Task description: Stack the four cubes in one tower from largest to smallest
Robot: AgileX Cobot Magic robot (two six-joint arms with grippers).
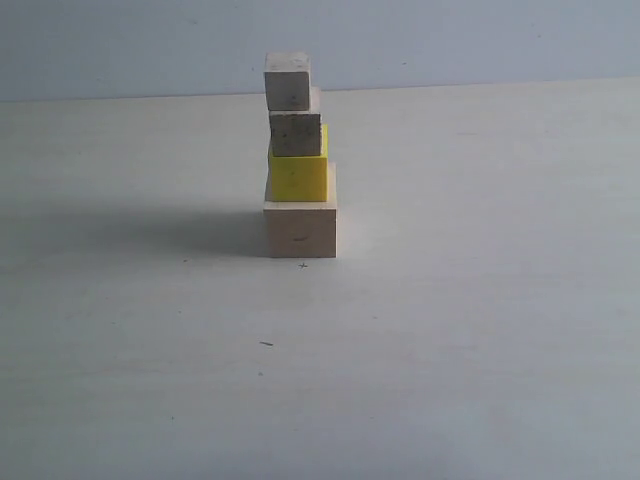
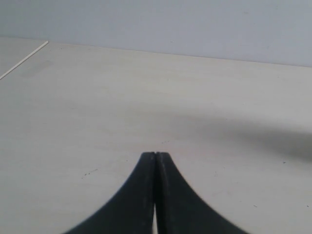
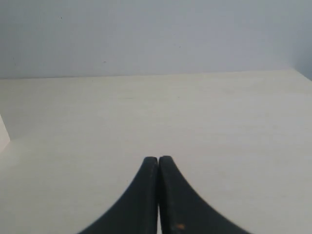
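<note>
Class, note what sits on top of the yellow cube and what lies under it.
The yellow cube carries a knotty wood cube, topped by a pale wood cube; under it is the largest wood cube. Their touching faces are covered.

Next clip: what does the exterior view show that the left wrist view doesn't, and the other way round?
Only the exterior view: the tower of four cubes, with a pale wood base cube, a yellow cube on it, and two smaller wooden cubes above. No arm appears there.
Only the left wrist view: the left claw, shut with nothing in it, and a thin pale line near one corner.
Both: the pale tabletop and the plain bluish wall behind it.
</note>
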